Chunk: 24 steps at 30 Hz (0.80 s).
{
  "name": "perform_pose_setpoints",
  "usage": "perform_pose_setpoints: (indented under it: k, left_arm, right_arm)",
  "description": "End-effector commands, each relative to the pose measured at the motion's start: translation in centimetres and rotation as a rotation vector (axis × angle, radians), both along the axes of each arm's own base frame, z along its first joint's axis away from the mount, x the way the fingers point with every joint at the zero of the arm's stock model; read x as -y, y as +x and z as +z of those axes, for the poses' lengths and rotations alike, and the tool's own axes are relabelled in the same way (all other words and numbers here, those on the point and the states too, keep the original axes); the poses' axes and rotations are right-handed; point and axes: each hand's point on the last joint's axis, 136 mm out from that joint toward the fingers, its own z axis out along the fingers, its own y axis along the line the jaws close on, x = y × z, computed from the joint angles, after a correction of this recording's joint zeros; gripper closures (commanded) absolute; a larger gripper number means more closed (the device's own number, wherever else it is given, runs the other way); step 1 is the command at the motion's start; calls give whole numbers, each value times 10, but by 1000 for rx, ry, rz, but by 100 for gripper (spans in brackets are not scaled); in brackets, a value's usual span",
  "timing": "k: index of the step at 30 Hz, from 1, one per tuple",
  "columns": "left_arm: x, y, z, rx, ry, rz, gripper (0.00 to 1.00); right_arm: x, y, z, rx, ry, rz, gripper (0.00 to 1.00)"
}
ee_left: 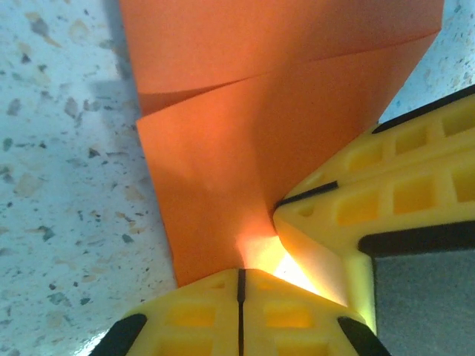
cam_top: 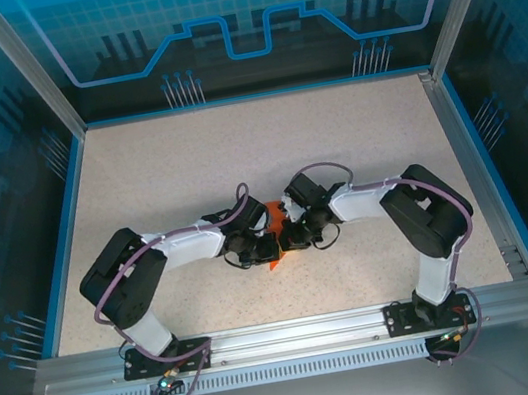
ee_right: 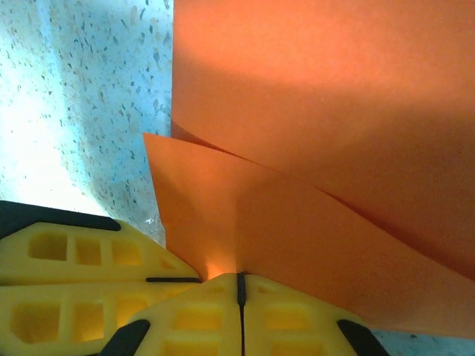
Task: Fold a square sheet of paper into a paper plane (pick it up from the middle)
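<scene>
Sheet of creased orange paper [ee_left: 245,148] is clamped at its edge by left fingers [ee_left: 193,315] and right fingers [ee_right: 193,319], side by side.

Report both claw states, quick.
Left claw: closed, pinching the folded orange paper.
Right claw: closed, pinching the same paper.
</scene>
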Motion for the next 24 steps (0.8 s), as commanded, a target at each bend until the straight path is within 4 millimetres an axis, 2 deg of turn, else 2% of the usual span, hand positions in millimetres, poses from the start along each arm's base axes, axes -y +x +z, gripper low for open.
perform_pose_setpoints:
  k: [1,5,11,22,24]
  left_arm:
    - [-27,-18,-27,-65,124,4,93]
    - [-32,-21,-31,-72,141,2,94]
    - [-36,-25,-37,-81,160,-8,95]
    - [-37,-25,-38,-81,161,-9,95]
    - [-37,-25,-39,-82,161,-8,95]
  right_arm:
    - [17,-5,-29,-47,-125,-40,94]
    - [26,3,-23,-34,-118,-86,94]
    - [33,25,-9,-11,-51,-132,92]
    - [69,62,-15,-18,14,-253,91]
    - [76,60,-19,-33,29,-272,91]
